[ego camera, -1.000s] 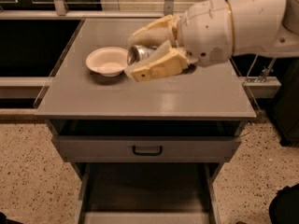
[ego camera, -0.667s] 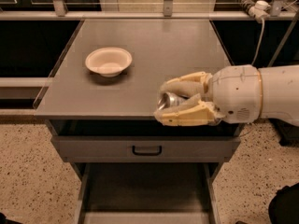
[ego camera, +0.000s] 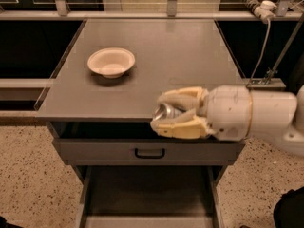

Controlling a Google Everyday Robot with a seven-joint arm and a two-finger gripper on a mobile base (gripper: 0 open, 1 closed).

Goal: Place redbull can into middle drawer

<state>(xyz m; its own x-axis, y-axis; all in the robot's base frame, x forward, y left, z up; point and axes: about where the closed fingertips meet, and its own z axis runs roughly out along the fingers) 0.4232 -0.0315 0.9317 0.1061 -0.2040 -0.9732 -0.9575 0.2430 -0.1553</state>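
Observation:
My gripper point(ego camera: 164, 112), with cream fingers on a white arm coming in from the right, is shut on the redbull can point(ego camera: 164, 111). Only the can's shiny round end shows between the fingers. The gripper hangs at the front edge of the grey cabinet top point(ego camera: 156, 56), above the top drawer front with the black handle point(ego camera: 149, 153). Below, the middle drawer point(ego camera: 149, 196) is pulled out, a grey tray with a dark floor and thin side walls, with nothing showing in it.
A cream-white round bowl point(ego camera: 111, 62) sits on the cabinet top at the left. A railing and a cable with a plug point(ego camera: 260, 6) stand at the back right. Speckled floor point(ego camera: 28, 175) lies on both sides of the cabinet.
My gripper has carried the can from beside the bowl toward me and down to the cabinet's front edge. The bowl has stayed in place.

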